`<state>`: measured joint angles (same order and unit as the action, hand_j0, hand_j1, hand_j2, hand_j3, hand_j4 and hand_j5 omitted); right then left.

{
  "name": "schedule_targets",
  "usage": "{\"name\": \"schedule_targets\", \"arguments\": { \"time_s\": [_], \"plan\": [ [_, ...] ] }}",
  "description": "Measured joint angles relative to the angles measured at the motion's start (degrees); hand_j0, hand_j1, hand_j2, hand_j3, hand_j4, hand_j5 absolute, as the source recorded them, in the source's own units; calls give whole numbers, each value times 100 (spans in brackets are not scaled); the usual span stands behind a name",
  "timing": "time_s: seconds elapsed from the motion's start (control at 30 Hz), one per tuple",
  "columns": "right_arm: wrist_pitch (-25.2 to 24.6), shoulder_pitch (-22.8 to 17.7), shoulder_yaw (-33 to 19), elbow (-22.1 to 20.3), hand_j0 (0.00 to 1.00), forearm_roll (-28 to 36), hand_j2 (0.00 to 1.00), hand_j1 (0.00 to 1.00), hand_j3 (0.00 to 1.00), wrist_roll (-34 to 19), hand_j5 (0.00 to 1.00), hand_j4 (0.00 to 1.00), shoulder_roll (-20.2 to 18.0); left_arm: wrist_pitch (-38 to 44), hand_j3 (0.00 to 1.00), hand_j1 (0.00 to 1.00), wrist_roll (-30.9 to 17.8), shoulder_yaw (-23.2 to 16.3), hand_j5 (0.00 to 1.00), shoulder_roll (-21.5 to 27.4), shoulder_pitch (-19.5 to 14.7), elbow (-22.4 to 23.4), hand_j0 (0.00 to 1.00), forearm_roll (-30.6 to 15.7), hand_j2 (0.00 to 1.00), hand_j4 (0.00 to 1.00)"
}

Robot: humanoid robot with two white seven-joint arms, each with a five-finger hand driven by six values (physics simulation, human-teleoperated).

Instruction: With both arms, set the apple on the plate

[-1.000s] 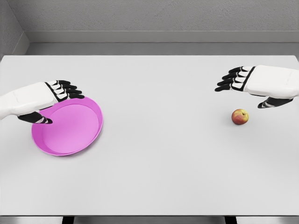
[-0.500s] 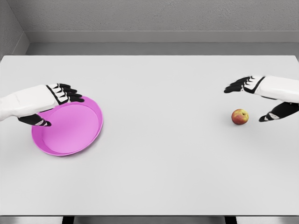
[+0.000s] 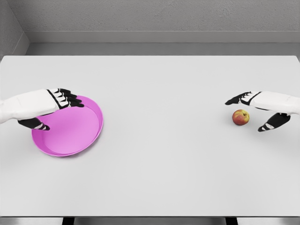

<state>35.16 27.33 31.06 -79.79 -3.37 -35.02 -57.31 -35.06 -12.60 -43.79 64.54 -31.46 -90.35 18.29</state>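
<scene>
We work over a wide, flat white table (image 3: 154, 154), the biggest thing in view, and both task objects sit far apart on it, which is presumably why two arms are asked for. On the left side lies the round magenta plastic plate (image 3: 70, 136), shallow with a raised rim, resting flat on the tabletop. Our left hand (image 3: 49, 108) hangs over the plate's far-left edge with the fingers (image 3: 68, 98) spread above the rim and the thumb lower at its near-left side, so the hand brackets the rim without visibly clamping it; we judge it relaxed and holding nothing, placed there to take hold of the plate. At the far right, our right hand (image 3: 255, 110) is low beside the fruit, fingers reaching past its far side and thumb (image 3: 267, 125) to its right, loose and empty, shaped to close around it. The small red-and-yellow apple (image 3: 240, 117) sits on the table in that gap, untouched as far as we can tell and well apart from the plate. We judge the grasp not yet made, so the carry across remains.
</scene>
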Motion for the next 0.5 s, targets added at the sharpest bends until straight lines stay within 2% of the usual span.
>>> {"name": "schedule_targets", "arguments": {
  "time_s": [0.5],
  "plan": [
    [-2, 193, 44, 822, 100, -461, 100, 100, 100, 0, 100, 100, 592, -1, 100, 100, -104, -3, 100, -61, 0, 25, 100, 1, 100, 100]
  ]
}}
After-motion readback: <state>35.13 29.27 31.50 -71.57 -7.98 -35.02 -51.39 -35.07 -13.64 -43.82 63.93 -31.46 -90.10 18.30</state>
